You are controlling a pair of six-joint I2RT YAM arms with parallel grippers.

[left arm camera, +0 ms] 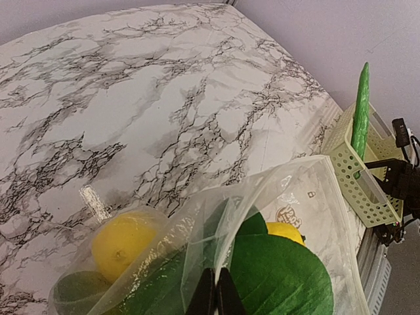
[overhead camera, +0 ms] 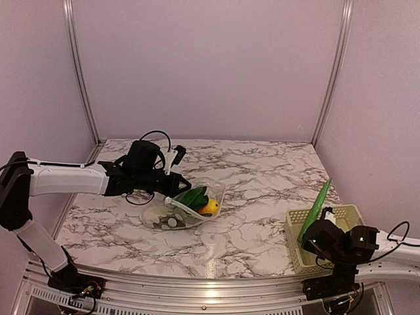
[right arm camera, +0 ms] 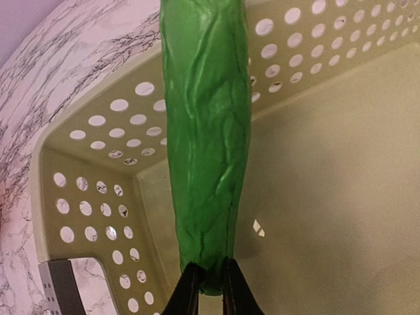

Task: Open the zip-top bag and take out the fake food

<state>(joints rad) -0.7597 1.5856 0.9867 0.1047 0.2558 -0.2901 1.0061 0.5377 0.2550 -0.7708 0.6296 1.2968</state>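
I am pinching the bag (overhead camera: 172,218) with my left end effector (overhead camera: 172,189), its fingers pressed together on a fold of clear plastic at the bag's rear-left edge. That edge is lifting off the worktop (overhead camera: 262,177), while the rest of the bag is lying left of centre. Inside it are sitting a green leaf (overhead camera: 195,195) and a lemon (overhead camera: 211,207); my left wrist view shows a second yellow piece (left arm camera: 285,231) behind the leaf.

My right end effector (overhead camera: 314,239) is gripping one end of the long green piece (overhead camera: 316,210), its fingers nearly closed on it. The piece is slanting up over the basket (overhead camera: 341,213) at the worktop's right edge, well apart from the bag. I cannot tell if it is touching the basket.
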